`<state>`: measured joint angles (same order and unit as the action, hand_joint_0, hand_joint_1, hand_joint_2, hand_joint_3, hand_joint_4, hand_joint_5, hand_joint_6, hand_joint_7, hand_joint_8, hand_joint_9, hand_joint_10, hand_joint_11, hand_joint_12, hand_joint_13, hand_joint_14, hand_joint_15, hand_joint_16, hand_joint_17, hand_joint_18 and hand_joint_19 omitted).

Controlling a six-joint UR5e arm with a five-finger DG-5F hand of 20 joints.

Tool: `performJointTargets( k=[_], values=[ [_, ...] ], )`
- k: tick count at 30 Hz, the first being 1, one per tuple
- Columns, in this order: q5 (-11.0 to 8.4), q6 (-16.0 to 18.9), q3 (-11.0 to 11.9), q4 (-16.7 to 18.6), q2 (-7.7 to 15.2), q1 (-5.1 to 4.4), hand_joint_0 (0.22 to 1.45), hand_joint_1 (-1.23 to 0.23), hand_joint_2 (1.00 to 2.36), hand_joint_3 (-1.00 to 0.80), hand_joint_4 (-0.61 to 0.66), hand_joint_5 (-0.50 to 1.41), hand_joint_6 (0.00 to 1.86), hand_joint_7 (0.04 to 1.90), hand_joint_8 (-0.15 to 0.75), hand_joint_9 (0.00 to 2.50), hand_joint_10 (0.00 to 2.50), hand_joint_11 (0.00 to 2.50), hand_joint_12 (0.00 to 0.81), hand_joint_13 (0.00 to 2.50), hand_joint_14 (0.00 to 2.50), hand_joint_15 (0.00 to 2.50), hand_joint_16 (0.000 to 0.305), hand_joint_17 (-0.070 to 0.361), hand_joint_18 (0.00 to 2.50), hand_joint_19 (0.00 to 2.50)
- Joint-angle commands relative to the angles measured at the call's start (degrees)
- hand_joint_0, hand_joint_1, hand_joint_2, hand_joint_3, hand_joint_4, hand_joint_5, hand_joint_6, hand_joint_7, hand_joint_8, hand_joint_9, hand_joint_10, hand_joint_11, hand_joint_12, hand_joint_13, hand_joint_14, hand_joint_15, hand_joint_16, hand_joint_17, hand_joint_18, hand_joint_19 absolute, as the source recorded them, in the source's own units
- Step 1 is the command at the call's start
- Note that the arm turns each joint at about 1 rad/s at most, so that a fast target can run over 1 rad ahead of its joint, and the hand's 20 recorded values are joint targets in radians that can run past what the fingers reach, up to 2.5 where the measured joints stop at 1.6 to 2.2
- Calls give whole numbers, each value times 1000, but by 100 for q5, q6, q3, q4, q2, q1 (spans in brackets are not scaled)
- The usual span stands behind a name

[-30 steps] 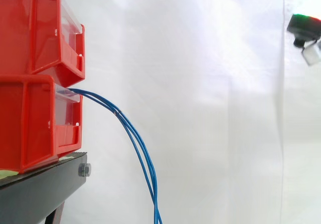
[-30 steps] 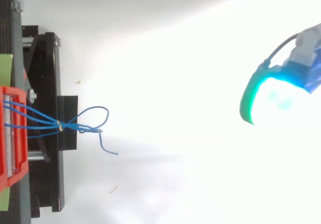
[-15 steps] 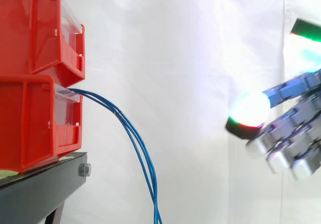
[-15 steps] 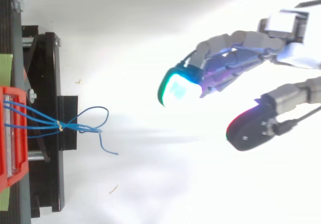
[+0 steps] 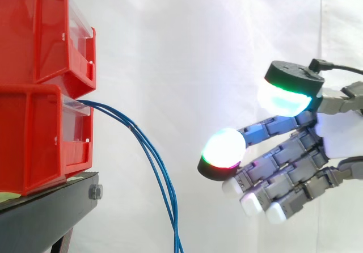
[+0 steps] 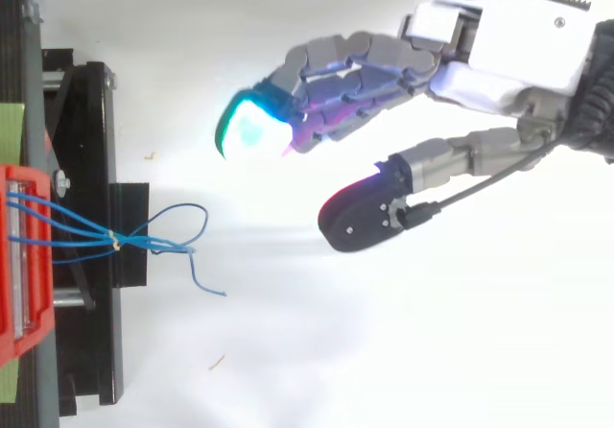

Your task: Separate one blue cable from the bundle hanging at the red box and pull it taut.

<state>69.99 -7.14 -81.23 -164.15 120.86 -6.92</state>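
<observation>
A bundle of thin blue cables (image 5: 148, 151) leaves the front of the lower red box (image 5: 42, 136) and droops down past the stand; from above the cables (image 6: 144, 238) fan out of the box (image 6: 21, 260), tied by a small band, and end in loops. My hand (image 5: 334, 136) comes in from the right, open, with fingers stretched toward the cables and the thumb apart above them. Its glowing fingertips (image 5: 224, 150) stay a short way right of the bundle and touch nothing. In the top view the hand (image 6: 499, 54) sits up and right of the cable loops.
A second red box (image 5: 45, 34) is stacked on the lower one. Both rest on a black stand (image 5: 48, 213), whose bracket (image 6: 91, 236) juts out under the cables. A white curtain hangs behind.
My hand has come in from the right edge and moved left toward the cables, its fingers spread. The cables hang as before.
</observation>
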Motion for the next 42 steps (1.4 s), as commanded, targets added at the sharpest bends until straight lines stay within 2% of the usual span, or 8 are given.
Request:
performJointTargets(
  k=[1,7,8,10,19,24,36,42],
  values=[
    [-126,-191,19,243,131,-2,502,-702,1000,-500,243,-226,502,863,320,512,8,326,365,684,8,262,43,96,658,152],
    [-117,-165,186,472,430,-2,505,-677,1000,-500,246,-224,502,861,322,520,8,324,364,687,8,260,42,95,657,165],
    [-73,-121,432,445,658,24,504,-676,1000,-500,247,-224,502,865,320,521,8,325,364,688,8,260,42,95,657,165],
    [59,-24,599,401,808,42,504,-674,1000,-500,247,-223,502,858,322,525,8,326,364,688,10,259,42,95,657,168],
    [410,169,705,445,817,59,505,-661,1000,-500,250,-219,502,859,323,536,8,329,365,696,9,268,42,96,664,173],
    [718,213,784,516,817,156,507,-658,1000,-500,251,-219,502,860,324,542,8,335,365,703,9,276,42,95,665,180],
    [823,521,784,788,817,156,512,-643,1000,-500,255,-216,502,858,325,544,9,336,368,711,9,282,42,95,671,197],
    [832,530,819,1061,1045,156,515,-636,1000,-500,254,-215,502,854,324,546,9,337,369,716,9,283,43,96,682,213]
  ],
)
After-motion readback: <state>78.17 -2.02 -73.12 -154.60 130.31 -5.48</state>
